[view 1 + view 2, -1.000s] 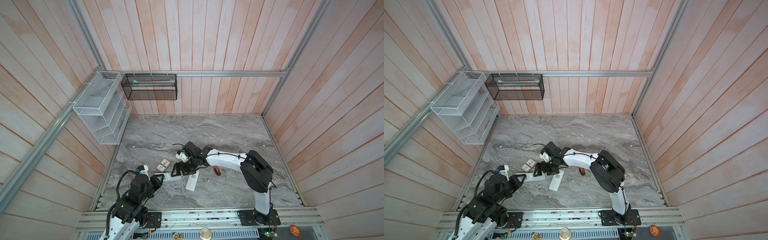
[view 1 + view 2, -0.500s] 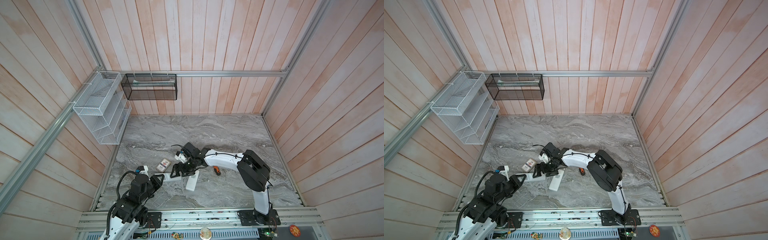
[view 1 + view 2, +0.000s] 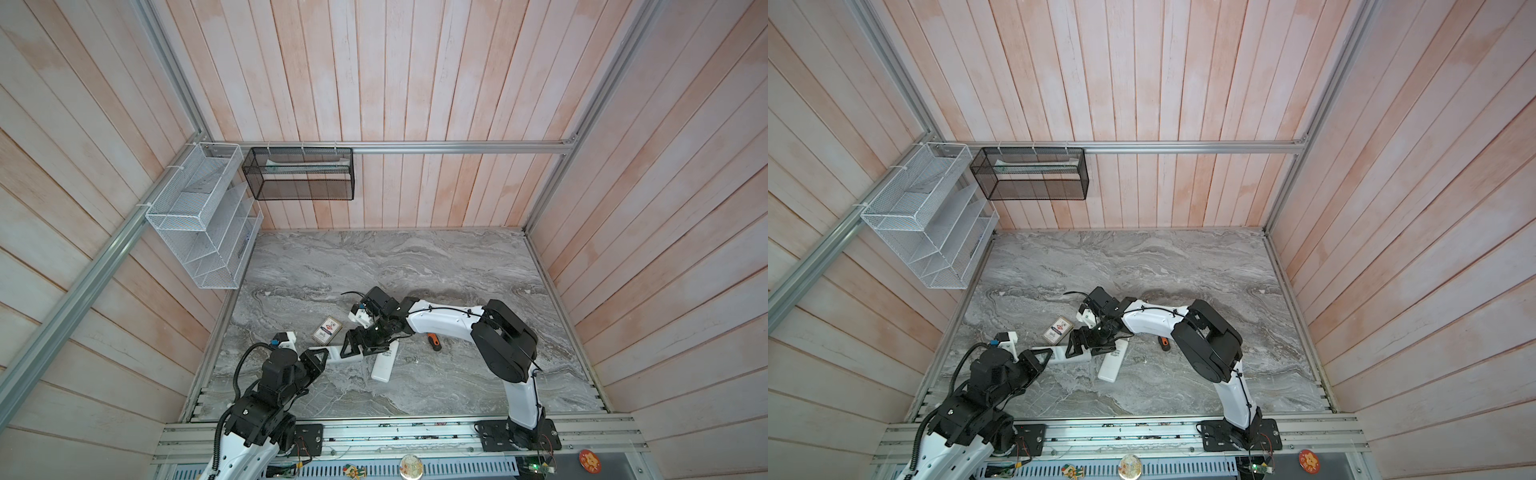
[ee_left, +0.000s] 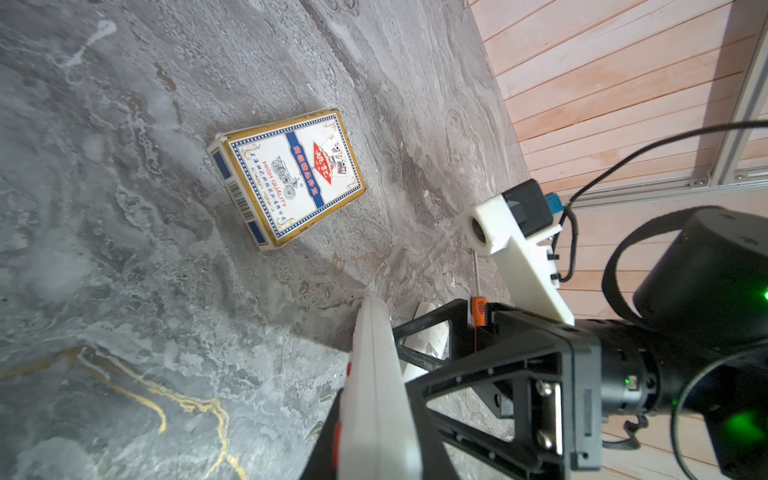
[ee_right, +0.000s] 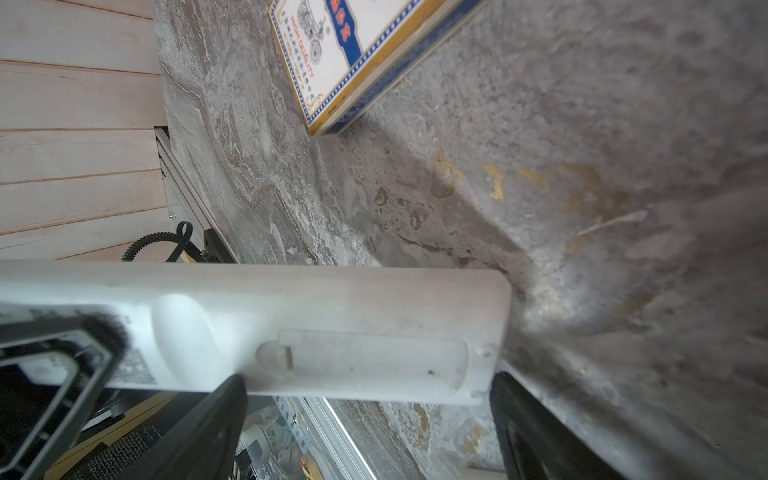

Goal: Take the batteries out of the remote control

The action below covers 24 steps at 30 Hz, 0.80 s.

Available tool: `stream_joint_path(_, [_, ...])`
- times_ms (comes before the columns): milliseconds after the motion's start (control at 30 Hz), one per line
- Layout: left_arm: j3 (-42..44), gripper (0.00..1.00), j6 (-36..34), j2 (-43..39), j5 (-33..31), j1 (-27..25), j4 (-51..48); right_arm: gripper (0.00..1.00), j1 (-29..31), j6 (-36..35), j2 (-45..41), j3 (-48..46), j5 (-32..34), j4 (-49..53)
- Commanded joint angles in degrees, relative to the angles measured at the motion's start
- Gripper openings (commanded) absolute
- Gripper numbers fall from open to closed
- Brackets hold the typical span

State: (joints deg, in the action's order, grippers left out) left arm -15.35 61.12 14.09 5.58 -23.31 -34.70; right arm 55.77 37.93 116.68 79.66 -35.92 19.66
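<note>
White plastic remote control (image 3: 337, 357) is held clear of the grey marble bench (image 3: 415, 270), lying roughly level between the two arms in both top views. The left end effector (image 3: 322, 356) is clamped on one end of it; the left wrist view shows the casing edge-on between the black fingers. The right end effector (image 3: 359, 347) stands at the opposite end with its jaws wide apart and nothing clamped. In the right wrist view its two fingers (image 5: 216, 424) sit along one long edge of the remote, one beside the thumb notch of the battery cover (image 5: 374, 357) and the other just past the end of the casing. Whether either finger touches the casing cannot be determined.

The cover is seated flush on the back of the remote. No batteries are visible in any view.

Other items on the bench:
- A second remote (image 3: 384, 363), white, lies flat, partly beneath the right end effector.
- A playing-card box (image 3: 327, 331) lies flat near the held remote, on its far side.
- A screwdriver (image 3: 433, 342) with an orange-and-black handle lies below the right forearm.

A white wire rack (image 3: 195, 224) and a black mesh basket (image 3: 299, 174) hang on the wooden walls, well apart from the work.
</note>
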Motion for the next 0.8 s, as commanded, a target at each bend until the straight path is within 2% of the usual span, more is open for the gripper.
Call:
stream_joint_path(0, [0.9, 0.00, 0.0, 0.1, 0.0, -0.1, 0.4, 0.90, -0.1, 0.2, 1.8, 0.2, -0.8, -1.3])
stream_joint_path(367, [1.0, 0.00, 0.3, 0.1, 0.3, -0.1, 0.3, 0.89, -1.4, 4.9, 1.5, -2.2, -4.7, -7.3])
stream_joint_path(767, [1.0, 0.00, 0.5, 0.0, 0.4, 0.0, 0.2, 0.87, -0.7, 3.3, 3.4, -0.1, -2.3, -2.8])
